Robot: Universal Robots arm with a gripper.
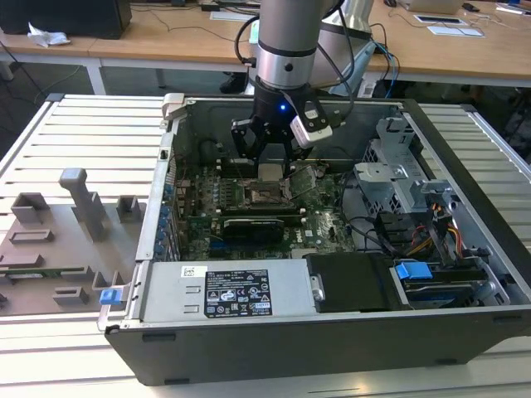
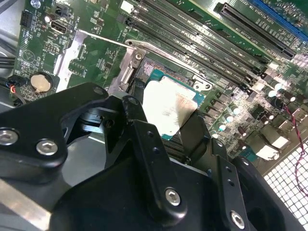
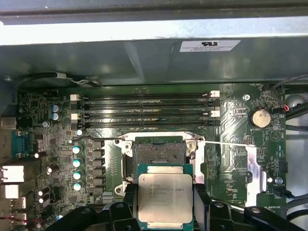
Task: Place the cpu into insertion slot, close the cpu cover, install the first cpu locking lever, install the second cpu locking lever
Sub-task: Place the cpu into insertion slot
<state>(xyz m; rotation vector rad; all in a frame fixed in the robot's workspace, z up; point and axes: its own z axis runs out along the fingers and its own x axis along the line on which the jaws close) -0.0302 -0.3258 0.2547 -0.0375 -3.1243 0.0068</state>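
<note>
The cpu (image 2: 168,108) is clamped between the gripper's (image 3: 164,198) jaws, held just at 12 o'clock of the empty slot (image 3: 159,153) in the exterior view. Nothing is seated yet; closing and both lockings are left.

The cpu (image 3: 165,198) has a pale metal top, smooth with a dull shine. The gripper (image 2: 165,105) is black and matt, with shiny metal screws (image 2: 173,196). The board (image 3: 231,139) is green and a bit glossy. In the middle of the board, the slot (image 3: 159,153) has a bright metal rim. Around the board, the case (image 3: 120,62) is smooth grey metal.
</note>
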